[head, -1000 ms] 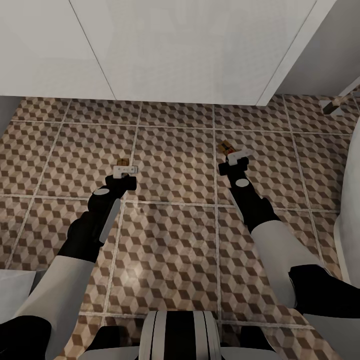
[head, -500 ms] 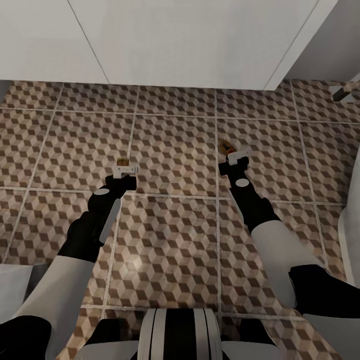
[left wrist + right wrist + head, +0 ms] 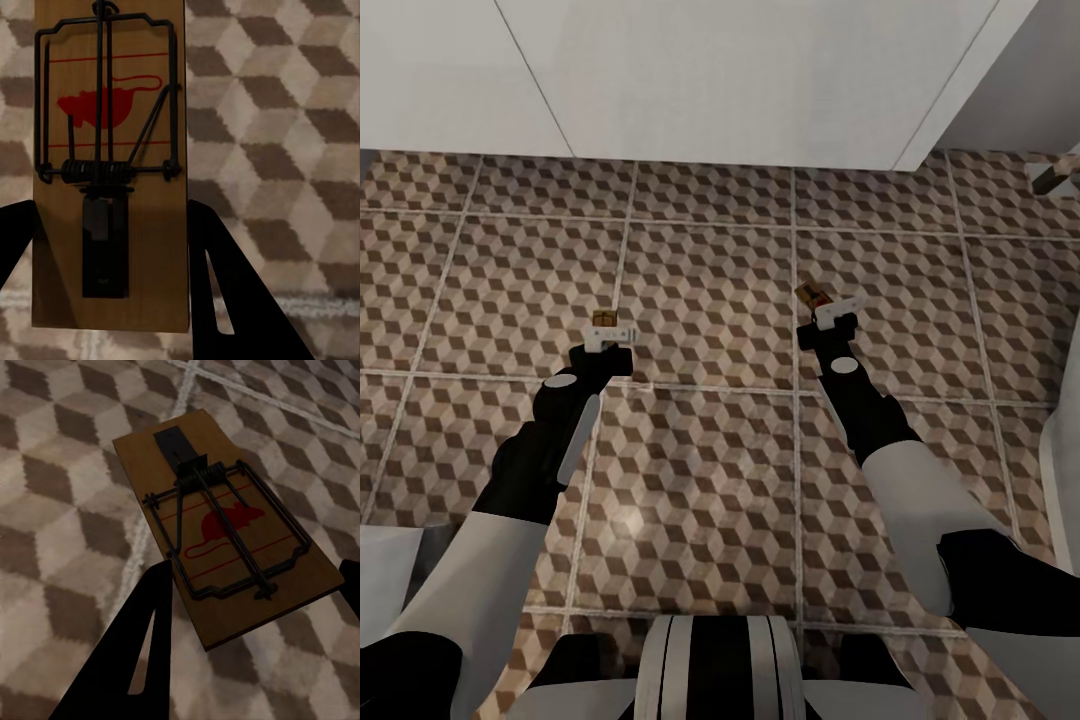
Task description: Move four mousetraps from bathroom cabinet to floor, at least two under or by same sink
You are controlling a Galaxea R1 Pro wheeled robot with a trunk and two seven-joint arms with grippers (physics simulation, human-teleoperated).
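- My left gripper (image 3: pixel 608 338) is closed on a mousetrap (image 3: pixel 109 161): in the left wrist view the brown board sits between my two dark fingers (image 3: pixel 225 292), one against each long edge.
- That trap points straight out past my fingertips, with its black wire frame, coil spring and red mouse mark facing the camera.
- From the head view, only a small brown end of this trap (image 3: pixel 603 319) shows just beyond my left fingertips.
- My right gripper (image 3: pixel 832 318) also grips a mousetrap (image 3: pixel 225 529). One dark finger (image 3: pixel 139 652) presses the near long edge of the board; the tip of the other shows at the far edge.
- This second trap lies at a slant between my right fingers, wire frame and red mouse mark up, its dark plate at the end away from me.
- In the head view, it (image 3: pixel 811 294) sticks out ahead of my right fingertips and angles toward my left side.
- Behind both traps lies the floor (image 3: pixel 710 300), tiled in brown, beige and white cubes with pale grout lines. I cannot tell whether either trap touches it.
- Farther ahead of both grippers stands a white cabinet front (image 3: pixel 740 80), its base meeting the tiles.
- My two grippers are well apart, side by side, at about the same reach.
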